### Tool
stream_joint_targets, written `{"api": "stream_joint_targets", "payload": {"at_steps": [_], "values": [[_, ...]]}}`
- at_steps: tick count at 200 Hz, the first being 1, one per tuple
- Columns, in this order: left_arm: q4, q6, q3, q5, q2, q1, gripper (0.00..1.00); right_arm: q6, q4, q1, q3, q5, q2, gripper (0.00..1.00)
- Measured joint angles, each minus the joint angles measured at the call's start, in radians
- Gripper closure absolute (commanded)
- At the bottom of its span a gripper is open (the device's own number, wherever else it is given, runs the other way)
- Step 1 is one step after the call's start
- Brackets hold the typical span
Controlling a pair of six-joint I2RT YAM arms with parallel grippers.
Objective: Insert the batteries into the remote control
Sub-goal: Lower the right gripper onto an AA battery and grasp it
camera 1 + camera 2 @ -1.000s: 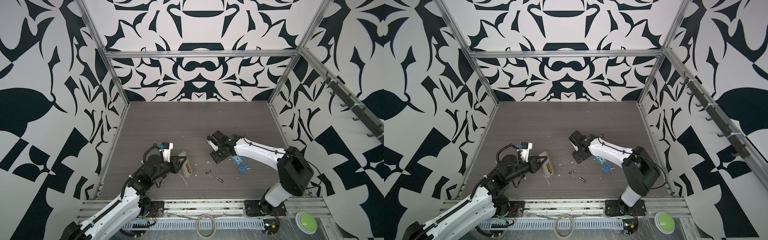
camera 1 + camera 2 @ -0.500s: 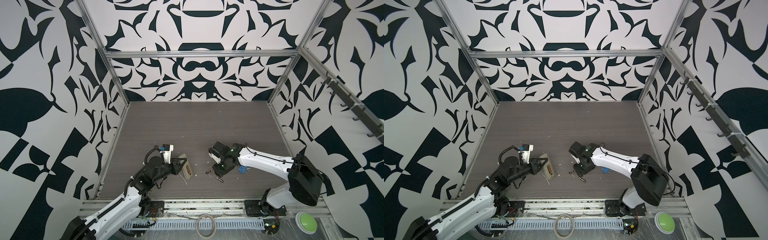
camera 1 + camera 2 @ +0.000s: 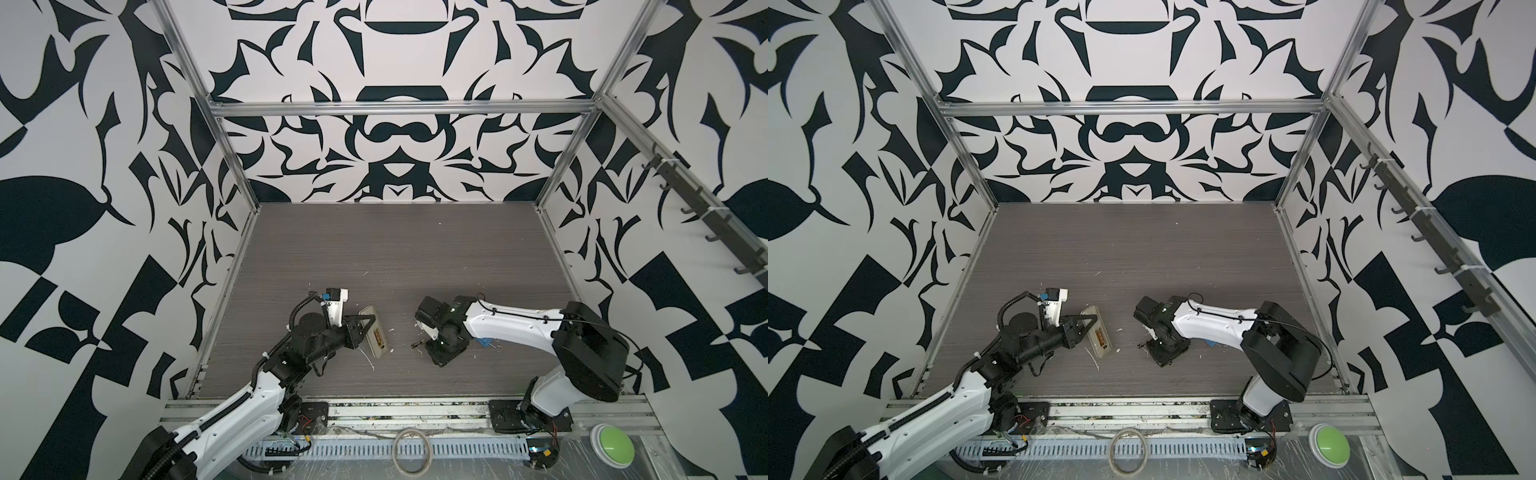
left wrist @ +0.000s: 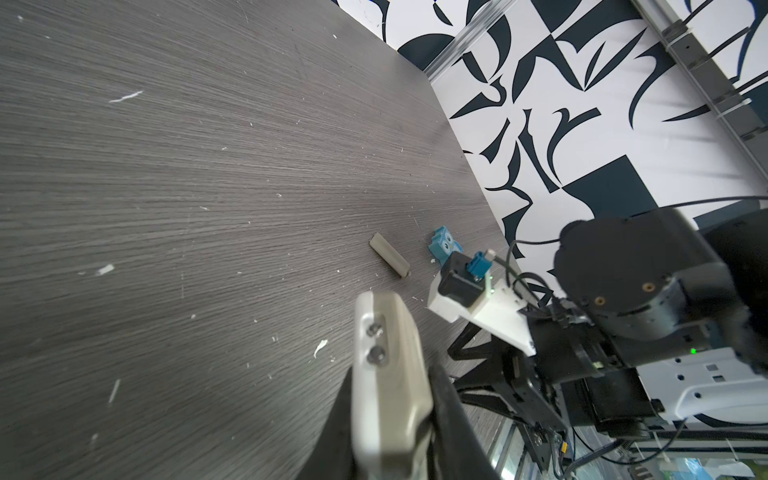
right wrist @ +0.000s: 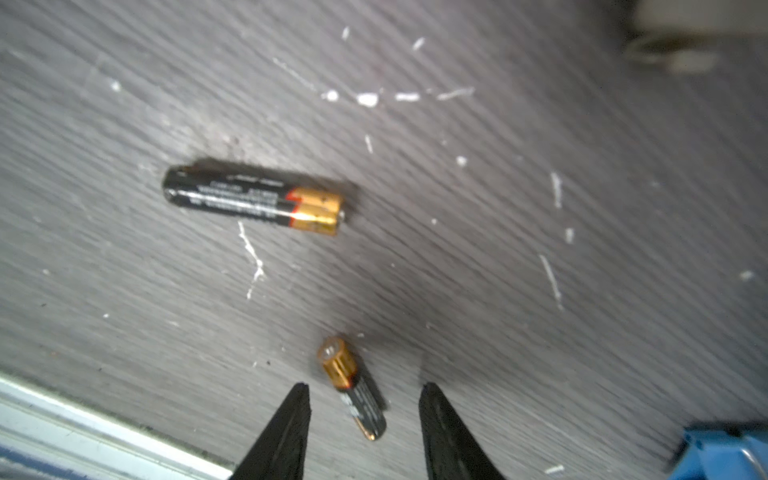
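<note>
Your right claw (image 5: 364, 385) hangs open just above the tabletop (image 5: 124, 104), one finger on each side of the nearer battery (image 5: 357, 390), and neither touches it. That cell lies flat between them. Its long axis runs almost along the fingers, only a little askew, and its gold end points away from the claw. The jaws would therefore close across its narrow round body, which is the grip you want.

The second battery (image 5: 253, 201) lies apart from the first and roughly crosswise to it, closer to the remote control (image 3: 375, 334). Both cells sit on the right arm's side of the remote control, near it but clear of it, so the right arm is much the nearer one.

Your left claw (image 3: 371, 323) is clamped on the remote control across its thickness. The open bay seems to face up.

I judge the pickup to be the step in hand. Come straight down and centre the cell, because it may roll if one finger touches first.
</note>
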Motion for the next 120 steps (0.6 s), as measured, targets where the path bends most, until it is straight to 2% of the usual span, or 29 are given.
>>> {"api": "stream_joint_targets", "payload": {"at_steps": [52, 120], "values": [[0.005, -0.004, -0.001, 0.001, -0.001, 0.000, 1.00, 0.012, 0.012, 0.012, 0.005, 0.009, 0.021, 0.67], [0.016, -0.003, -0.016, 0.001, 0.000, 0.000, 1.00, 0.011, 0.006, 0.020, 0.017, 0.025, 0.035, 0.74]]}}
